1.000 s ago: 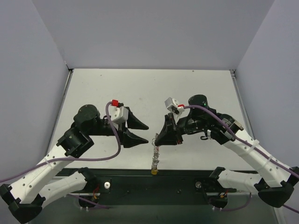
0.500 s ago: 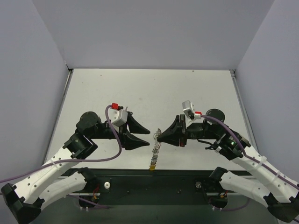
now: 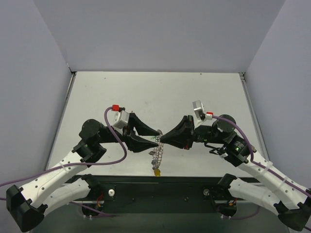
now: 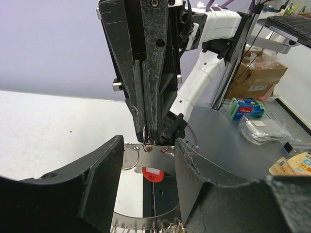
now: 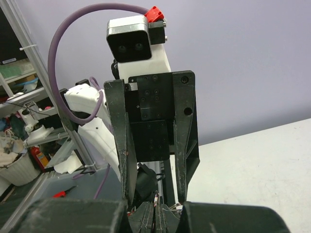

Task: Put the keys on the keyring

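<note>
Pinched shut on the top of the keyring (image 3: 156, 155), the right pincer (image 3: 164, 138); ring dangling lengthwise toward the near edge of the counter (image 3: 146, 92). Tip to tip opposite, spread apart astride the wire, the left pincer (image 3: 157, 138), just leftward.

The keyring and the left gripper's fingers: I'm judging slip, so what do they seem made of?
The keyring: thin bare metal, probably steel; silvery with bright glints. The left gripper's fingers: matte black plastic, possibly printed; dull, faintly grainy faces with no shine.
</note>
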Available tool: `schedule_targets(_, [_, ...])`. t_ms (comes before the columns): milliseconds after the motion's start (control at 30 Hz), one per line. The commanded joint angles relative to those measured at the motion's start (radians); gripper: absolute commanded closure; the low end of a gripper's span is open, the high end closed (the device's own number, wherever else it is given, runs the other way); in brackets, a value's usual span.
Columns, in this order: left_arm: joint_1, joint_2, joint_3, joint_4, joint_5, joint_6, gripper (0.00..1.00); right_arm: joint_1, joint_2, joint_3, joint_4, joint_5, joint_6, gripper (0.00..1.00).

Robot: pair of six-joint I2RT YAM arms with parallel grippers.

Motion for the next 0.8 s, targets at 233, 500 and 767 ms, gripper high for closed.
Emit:
schedule_targets(233, [-0.004,-0.009,0.024,0.058,-0.013,-0.008,0.48,-0.004,-0.011,0.043,0.103,-0.036,-0.01,1.0])
schedule_targets(500, [-0.004,0.019,0.065,-0.034,-0.008,0.035,0.55,-0.004,0.013,0.087,0.017,-0.073,-0.049,1.0])
schedule_targets(767, [-0.004,0.039,0.081,-0.057,0.004,0.047,0.94,-0.004,0.015,0.091,0.011,-0.082,-0.052,1.0])
